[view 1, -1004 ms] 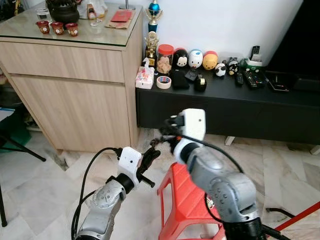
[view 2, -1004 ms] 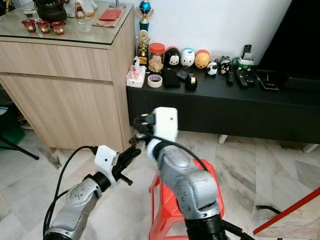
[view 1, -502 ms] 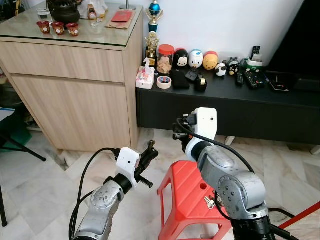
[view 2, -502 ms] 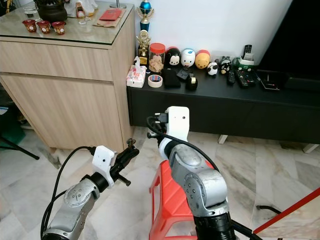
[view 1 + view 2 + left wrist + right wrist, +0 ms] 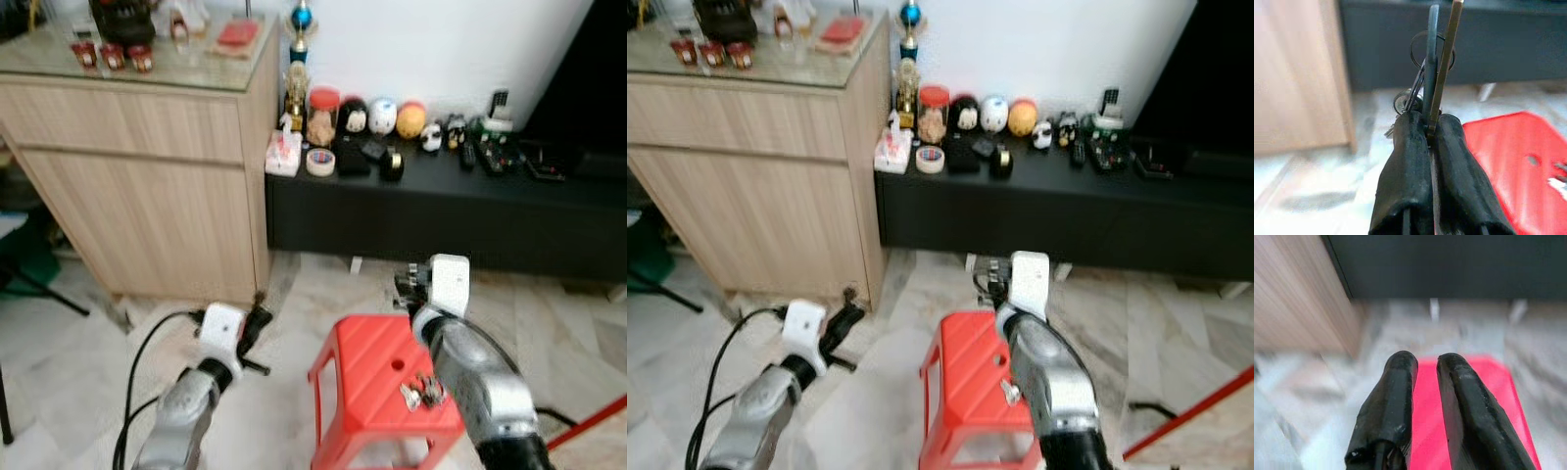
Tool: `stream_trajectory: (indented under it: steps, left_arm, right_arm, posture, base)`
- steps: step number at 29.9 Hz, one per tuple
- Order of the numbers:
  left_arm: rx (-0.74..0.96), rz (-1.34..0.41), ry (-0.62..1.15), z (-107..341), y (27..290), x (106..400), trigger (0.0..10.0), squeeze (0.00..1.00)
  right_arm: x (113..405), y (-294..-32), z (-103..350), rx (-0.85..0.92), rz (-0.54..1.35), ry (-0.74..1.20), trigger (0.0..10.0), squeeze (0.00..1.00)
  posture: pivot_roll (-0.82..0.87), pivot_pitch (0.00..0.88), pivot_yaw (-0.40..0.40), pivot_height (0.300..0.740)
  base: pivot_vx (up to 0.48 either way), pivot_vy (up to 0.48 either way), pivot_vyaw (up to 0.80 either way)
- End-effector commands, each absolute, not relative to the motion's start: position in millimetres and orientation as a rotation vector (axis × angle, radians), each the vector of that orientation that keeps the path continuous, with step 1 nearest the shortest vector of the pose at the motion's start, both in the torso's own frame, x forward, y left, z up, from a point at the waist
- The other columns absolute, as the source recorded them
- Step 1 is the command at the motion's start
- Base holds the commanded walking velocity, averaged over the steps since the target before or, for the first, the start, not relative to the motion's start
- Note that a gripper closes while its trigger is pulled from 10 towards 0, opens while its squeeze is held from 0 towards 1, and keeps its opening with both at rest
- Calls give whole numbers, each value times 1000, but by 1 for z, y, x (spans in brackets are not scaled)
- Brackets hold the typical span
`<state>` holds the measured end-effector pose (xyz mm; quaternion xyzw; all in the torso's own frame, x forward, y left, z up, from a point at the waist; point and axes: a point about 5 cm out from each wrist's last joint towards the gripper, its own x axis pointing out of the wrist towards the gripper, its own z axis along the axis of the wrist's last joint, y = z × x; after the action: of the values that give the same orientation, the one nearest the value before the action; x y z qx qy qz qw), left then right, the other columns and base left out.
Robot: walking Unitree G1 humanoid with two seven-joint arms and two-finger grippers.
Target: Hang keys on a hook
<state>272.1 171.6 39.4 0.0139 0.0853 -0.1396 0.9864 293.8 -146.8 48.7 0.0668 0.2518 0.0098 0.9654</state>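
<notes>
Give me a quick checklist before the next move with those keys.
1. Keys clamped in left hand: ok, fingers shut on the blades.
2. Key ring free for hanging: ok, it sticks out past the fingertips.
3. Hook located: not ok, none seen near the wooden cabinet or black console.
4. Right hand free: ok, holding nothing, above the red stool.
5. Second key bunch: on the stool top, untouched.
6. Image sharpness: not ok, blurred.

Both silver arms reach forward, low over the floor. The left gripper [image 5: 1429, 129] has its two black fingers pressed tight on the keys [image 5: 1437, 58], which stand up from the fingertips. The right gripper [image 5: 1425, 363] is held a little higher with its fingers a narrow gap apart, nothing between them.
</notes>
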Motion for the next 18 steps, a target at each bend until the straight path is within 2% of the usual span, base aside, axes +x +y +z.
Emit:
stream_trajectory:
  steps: [1, 4, 9, 11, 18]
  left_arm:
    - [24, -242, 194, 32, 177, 268, 10000, 0]
    - [26, -184, 258, 17, 189, 261, 10000, 0]
    - [40, -141, 324, 4, 199, 254, 10000, 0]
    - [49, -96, 433, -15, 208, 242, 10000, 0]
    - [87, -34, 606, -41, 224, 219, 10000, 0]
  right_arm:
    - [287, -156, 31, 131, -9, 527, 10000, 0]
    - [267, -161, -5, 111, -33, 624, 10000, 0]
    - [250, -161, -29, 120, -33, 689, 10000, 0]
    - [235, -160, -46, 141, -26, 738, 10000, 0]
    - [215, -165, -64, 149, -57, 798, 10000, 0]
  posture:
    - [90, 25, -108, 740]
    - [86, 24, -105, 740]
    - [87, 22, -99, 740]
    - [82, 18, -94, 740]
    - [77, 10, -86, 740]
  base:
    - [0, 0, 0]
    - [0, 0, 0]
    - [0, 0, 0]
    - [0, 0, 0]
    - [0, 0, 0]
